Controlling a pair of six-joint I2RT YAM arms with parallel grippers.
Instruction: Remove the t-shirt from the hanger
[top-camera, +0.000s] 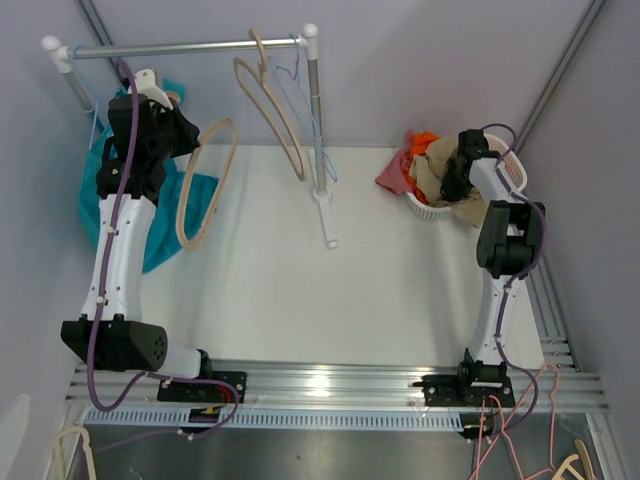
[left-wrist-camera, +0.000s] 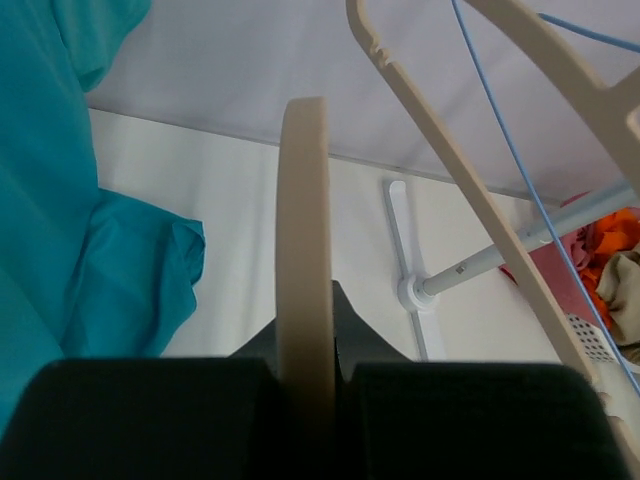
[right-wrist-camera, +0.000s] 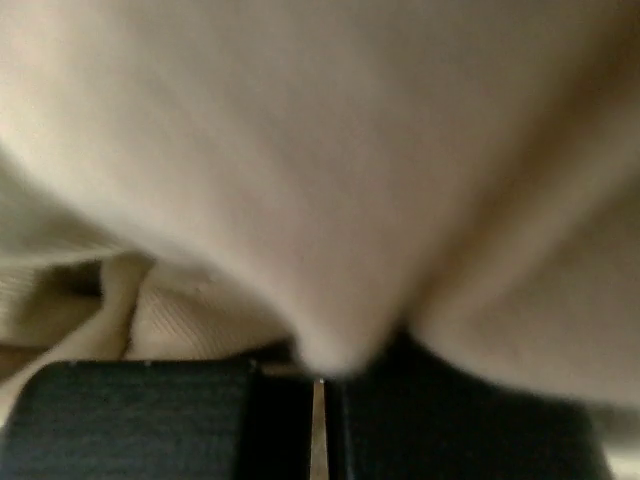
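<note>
The left gripper (left-wrist-camera: 305, 385) is closed on the hanger (left-wrist-camera: 303, 200) beside the teal t-shirt (left-wrist-camera: 50, 200), while the right gripper (right-wrist-camera: 320, 385) (closed too) presses into beige cloth (right-wrist-camera: 300, 150) in the basket (top-camera: 428, 211).

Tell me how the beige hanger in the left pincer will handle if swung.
The beige hanger is probably stiff: it holds its curve though the left pincer clamps only one spot. Its thin open loop suggests lightness. Its smooth-looking surface might pivot in the grip.

A robotics lab test cell: plain grey panel walls (top-camera: 400, 60) enclose a white tabletop (top-camera: 400, 290), with a ribbed aluminium mounting rail (top-camera: 340, 385) along its near edge.
</note>
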